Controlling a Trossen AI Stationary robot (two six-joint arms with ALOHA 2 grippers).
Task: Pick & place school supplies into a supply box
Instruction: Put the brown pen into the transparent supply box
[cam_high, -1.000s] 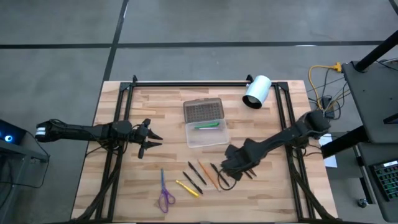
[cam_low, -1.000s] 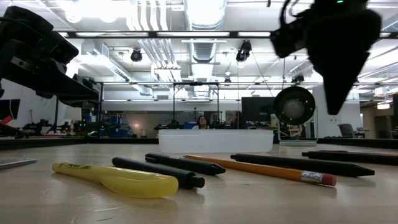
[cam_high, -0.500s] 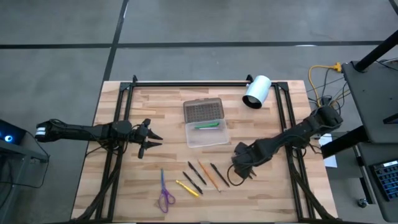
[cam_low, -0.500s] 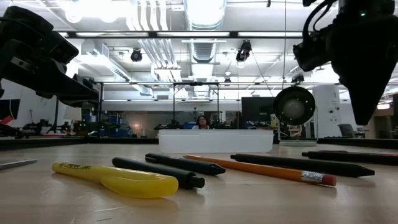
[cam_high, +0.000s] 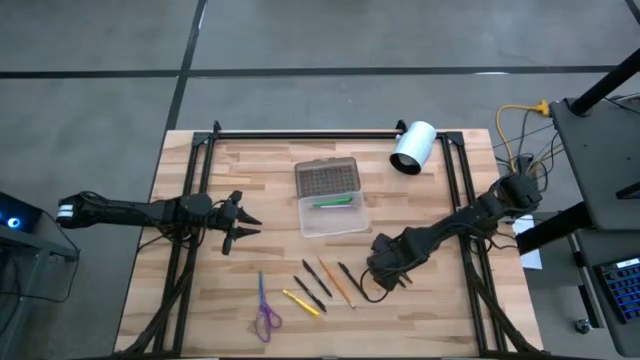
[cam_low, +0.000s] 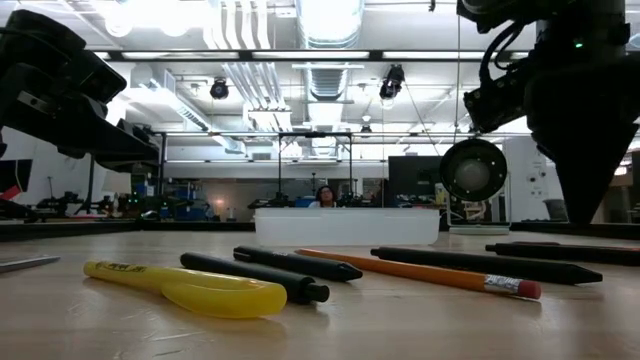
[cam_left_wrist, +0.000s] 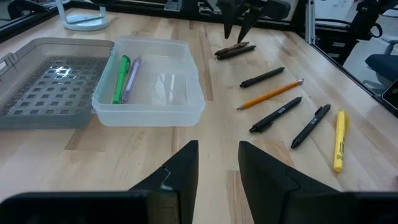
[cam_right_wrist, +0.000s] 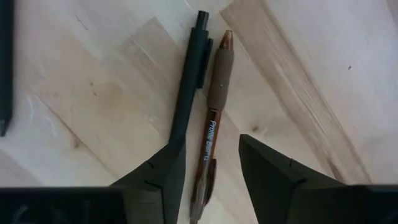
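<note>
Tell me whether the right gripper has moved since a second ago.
Yes. In the high view the right gripper has shifted slightly right, away from the orange pencil, and now sits over the two pens beside it.

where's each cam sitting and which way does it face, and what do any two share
High view: above the table, looking straight down; both arms show, left pincer idle, right pincer over the pens.
Low view: at table-top height, looking level past the yellow highlighter toward the supply box; arms show as dark shapes from above.
Left wrist view: looks past its own fingers at the supply box.
Right wrist view: looks down on a brown pen between its open fingers.
Shared: the left wrist and high views both show the orange pencil.
</note>
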